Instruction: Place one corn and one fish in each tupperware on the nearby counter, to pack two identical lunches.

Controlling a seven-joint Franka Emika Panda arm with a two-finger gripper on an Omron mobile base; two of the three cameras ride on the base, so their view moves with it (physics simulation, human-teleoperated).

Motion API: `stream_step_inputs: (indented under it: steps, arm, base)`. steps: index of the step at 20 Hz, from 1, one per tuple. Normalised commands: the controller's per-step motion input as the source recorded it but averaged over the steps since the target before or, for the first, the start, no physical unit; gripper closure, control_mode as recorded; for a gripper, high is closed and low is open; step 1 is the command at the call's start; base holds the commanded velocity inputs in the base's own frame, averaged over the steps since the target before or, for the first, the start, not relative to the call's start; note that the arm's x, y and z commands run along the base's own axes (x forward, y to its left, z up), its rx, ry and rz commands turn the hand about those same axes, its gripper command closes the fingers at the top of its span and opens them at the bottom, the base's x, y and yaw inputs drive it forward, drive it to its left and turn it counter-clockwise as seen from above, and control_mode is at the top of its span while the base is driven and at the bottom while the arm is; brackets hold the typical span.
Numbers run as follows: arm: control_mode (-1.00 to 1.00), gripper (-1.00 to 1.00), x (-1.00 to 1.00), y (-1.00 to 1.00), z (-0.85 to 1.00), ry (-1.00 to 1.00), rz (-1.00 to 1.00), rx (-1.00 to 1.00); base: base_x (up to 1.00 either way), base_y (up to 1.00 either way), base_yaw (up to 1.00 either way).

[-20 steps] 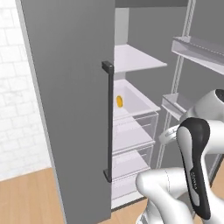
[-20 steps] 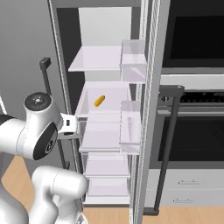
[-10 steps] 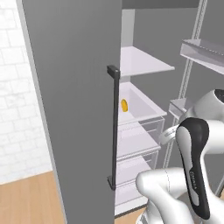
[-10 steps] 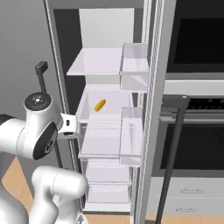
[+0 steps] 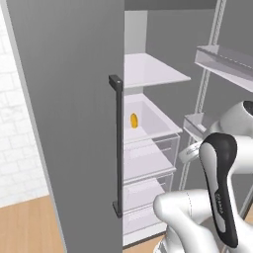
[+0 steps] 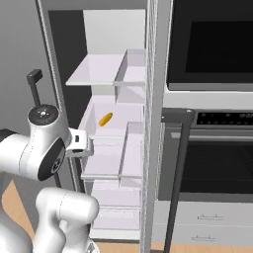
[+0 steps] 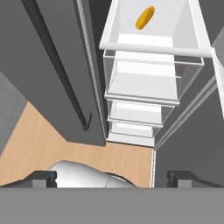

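One corn (image 5: 134, 120) lies in a white fridge bin (image 5: 153, 129) at mid height inside the open fridge. The same small yellow-orange corn (image 6: 105, 119) sits behind the bin's front wall, and the corn (image 7: 145, 17) is near the top of the hand view. My gripper (image 7: 113, 178) is open with nothing between its fingertips (image 7: 43, 177). It hangs well in front of and above the bin, apart from the corn. The fish, the tupperware and the counter are out of view.
The grey fridge door (image 5: 69, 123) with its dark handle (image 5: 117, 148) stands open on the left. Clear drawers (image 7: 142, 85) stack below the bin, and a shelf (image 6: 94, 74) sits above it. A built-in oven (image 6: 212, 163) stands to the right. Wooden floor (image 7: 39, 144) lies below.
The whole picture has shifted a little in both base views, so the base has moved relative to the fridge. The corn lies where it was. The gripper stays open.
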Motion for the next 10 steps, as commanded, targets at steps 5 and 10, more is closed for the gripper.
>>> stream_step_inputs:
  steps: [5, 10]
  arm:
    - [-1.0, -1.0, 0.22, 0.05, -0.03, 0.0, 0.0, 0.0]
    - [-1.0, -1.0, 0.59, 0.01, -0.11, 0.0, 0.0, 0.0]
  base:
    - [0.28, 0.02, 0.0]
    - [0.0, 0.0, 0.0]
